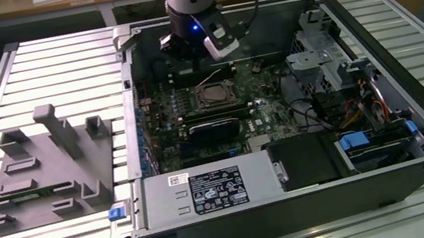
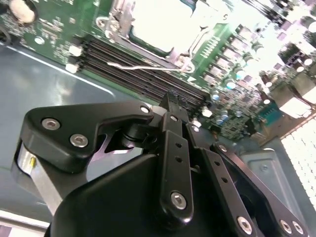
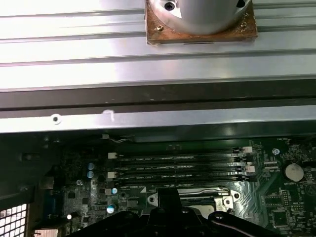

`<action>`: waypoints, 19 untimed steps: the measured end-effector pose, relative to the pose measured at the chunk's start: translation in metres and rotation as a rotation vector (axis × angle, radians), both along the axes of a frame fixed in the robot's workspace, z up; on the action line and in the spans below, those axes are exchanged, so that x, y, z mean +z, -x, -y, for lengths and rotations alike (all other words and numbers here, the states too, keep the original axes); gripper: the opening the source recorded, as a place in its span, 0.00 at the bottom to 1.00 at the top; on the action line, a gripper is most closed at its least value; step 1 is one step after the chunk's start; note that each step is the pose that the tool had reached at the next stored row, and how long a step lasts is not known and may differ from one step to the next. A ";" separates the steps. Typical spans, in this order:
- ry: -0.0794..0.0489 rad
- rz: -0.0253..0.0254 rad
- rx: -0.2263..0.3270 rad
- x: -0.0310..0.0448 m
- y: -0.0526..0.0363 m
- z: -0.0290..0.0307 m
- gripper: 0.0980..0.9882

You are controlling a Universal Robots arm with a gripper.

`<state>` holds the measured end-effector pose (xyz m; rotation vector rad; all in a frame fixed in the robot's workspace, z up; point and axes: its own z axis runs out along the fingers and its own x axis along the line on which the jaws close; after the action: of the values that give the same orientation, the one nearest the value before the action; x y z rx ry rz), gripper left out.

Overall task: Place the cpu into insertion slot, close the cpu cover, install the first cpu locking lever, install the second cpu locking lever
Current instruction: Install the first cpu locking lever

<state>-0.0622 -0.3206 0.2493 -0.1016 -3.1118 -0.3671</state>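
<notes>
In the exterior view the cpu [image 1: 215, 97] lies flat in the insertion slot [image 1: 201, 104] on the green motherboard, inside the open computer case. In the second wrist view the cpu [image 2: 158, 24] shows as a pale square with the silvery cpu cover [image 2: 120, 22] framing it. A thin wire locking lever [image 2: 148, 66] stands raised, slanting away from the socket's edge over the memory slots [image 2: 123, 61]. My gripper [image 1: 201, 69] [image 2: 171, 99] [image 3: 168, 194] hangs over the memory slots just behind the socket. It is shut with nothing in it.
A black graphics card [image 1: 214, 131] sits just in front of the socket. The power supply [image 1: 206, 191] fills the near corner and a drive cage [image 1: 315, 63] stands on the exterior view's right. A grey fixture [image 1: 47, 166] rests on the slatted table outside the case.
</notes>
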 end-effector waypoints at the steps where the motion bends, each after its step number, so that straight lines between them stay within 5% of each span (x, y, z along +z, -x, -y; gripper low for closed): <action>1: 0.000 0.0000 0.000 0.0000 -0.0017 0.0000 0.01; 10: 0.002 0.0041 -0.004 -0.0011 -0.0024 0.0000 0.01; 12: 0.002 0.0097 -0.006 -0.0021 -0.0024 0.0000 0.01; 17: 0.002 0.0393 -0.008 -0.0046 -0.0024 0.0001 0.01; 19: 0.003 0.0400 -0.008 -0.0047 -0.0025 0.0001 0.01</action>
<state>-0.0597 -0.3206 0.2446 -0.1074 -3.1523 -0.3693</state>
